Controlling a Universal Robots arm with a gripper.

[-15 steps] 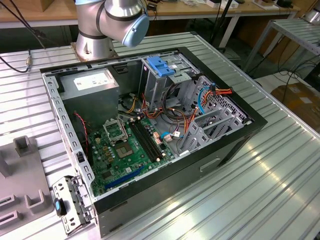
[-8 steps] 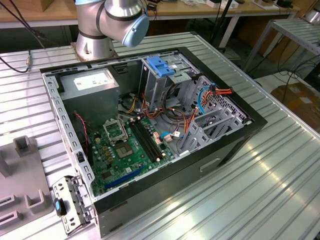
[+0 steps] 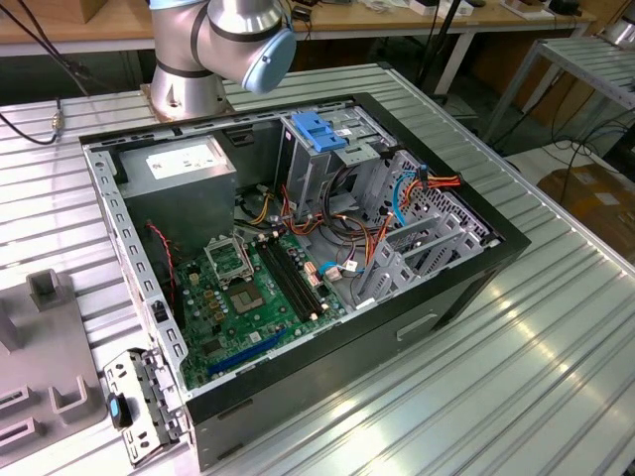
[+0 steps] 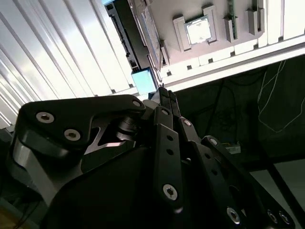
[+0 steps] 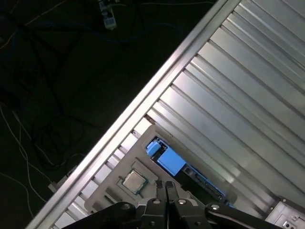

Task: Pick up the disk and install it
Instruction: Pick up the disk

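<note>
Presently, the flat dark-metal disk with blue plastic rails (image 5: 170, 162) is seen in both wrist views, held in a grey fixture plate on the ribbed aluminium table (image 5: 228, 95), just beside a square silver processor chip (image 5: 134, 181). The black gripper (image 5: 164, 185) is held clear above them, jaws pressed together, grasping nothing. In the exterior view, the open black computer case (image 3: 327, 387) is recorded at 5 o'clock from the grey arm base (image 3: 193, 69).

Looking like a robotics lab: robot arm (image 3: 203, 55) sitting on ribbed alu worktop (image 3: 526, 387) w/ opened PC case (image 3: 327, 392), cables (image 3: 435, 40) hanging at back benches (image 3: 397, 22).
</note>
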